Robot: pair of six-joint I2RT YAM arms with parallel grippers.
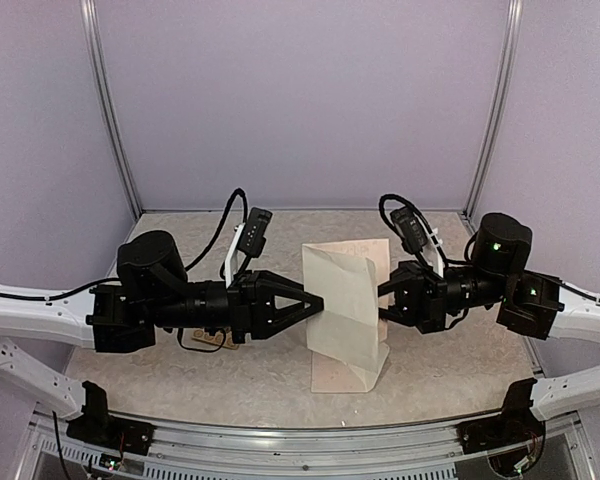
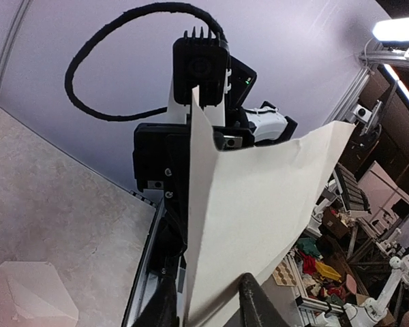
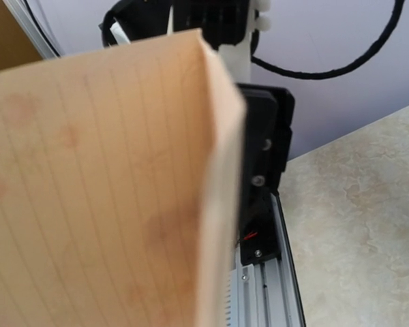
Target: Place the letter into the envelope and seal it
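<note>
The letter point(image 1: 345, 300) is a cream lined sheet, folded along a vertical crease and held upright in the air at the table's middle. My left gripper point(image 1: 315, 303) is closing on its left edge. In the left wrist view the two black fingers point(image 2: 255, 300) close on the sheet's point(image 2: 259, 225) left edge. My right gripper point(image 1: 384, 290) meets the letter's right edge. In the right wrist view the paper point(image 3: 88, 204) fills the left half of the frame and hides the fingers. The pale pinkish envelope point(image 1: 330, 380) lies flat on the table under the letter. It also shows in the left wrist view point(image 2: 31, 293).
A yellowish sticker sheet point(image 1: 208, 340) lies on the table, mostly hidden under my left arm. The purple back wall and metal frame posts point(image 1: 110, 120) close in the table. An aluminium rail point(image 1: 310, 440) runs along the near edge.
</note>
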